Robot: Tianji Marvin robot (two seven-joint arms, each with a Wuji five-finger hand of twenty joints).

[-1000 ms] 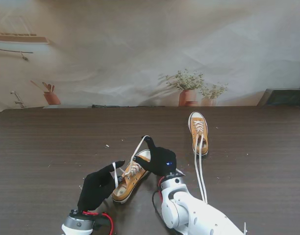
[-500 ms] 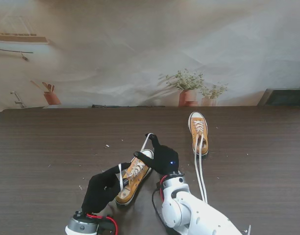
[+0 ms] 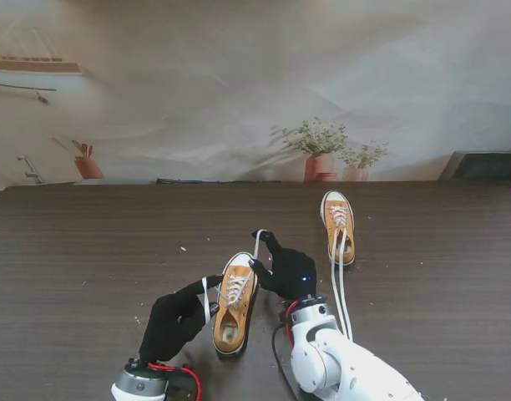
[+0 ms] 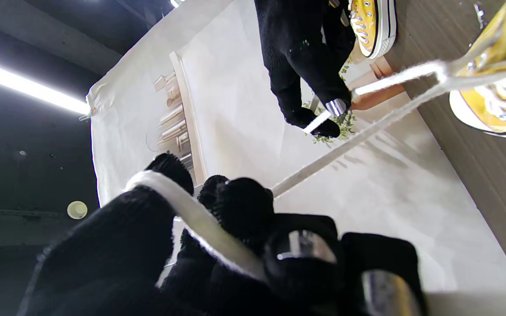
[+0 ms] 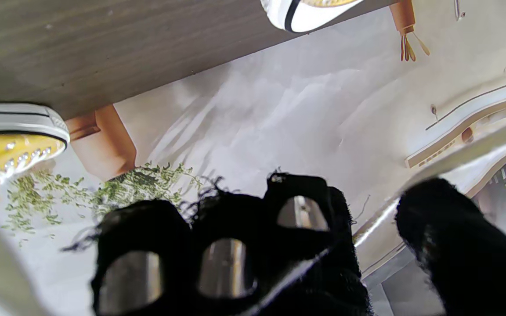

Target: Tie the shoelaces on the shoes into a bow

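Near shoe (image 3: 235, 306) on the counter (image 3: 88, 251), lying between the two robot hands, toe pointing away from me, heel nearest. Left robot hand (image 3: 176, 319) just beside its left flank, fingers curled shut on one lace end (image 3: 204, 299); in the left wrist view that lace (image 4: 200, 224) wrapped across the gloved fingers (image 4: 244, 206) and running taut toward the shoe's eyelets (image 4: 499, 87). Right robot hand (image 3: 286, 269) just beside the shoe's right side near the toe, raised off the counter, thumb and forefinger spread apart, stretching between them the other lace end (image 3: 257, 245), which rises from the eyelets to the fingertips; remaining fingers loosely bent. In the right wrist view, a pale blurred strand (image 5: 455, 158) crossing by the thumb (image 5: 455, 237). Second shoe (image 3: 338, 224) farther from me, to the right of the right robot hand and apart from it, its untied laces (image 3: 339, 292) trailing back along the counter past that hand's wrist.
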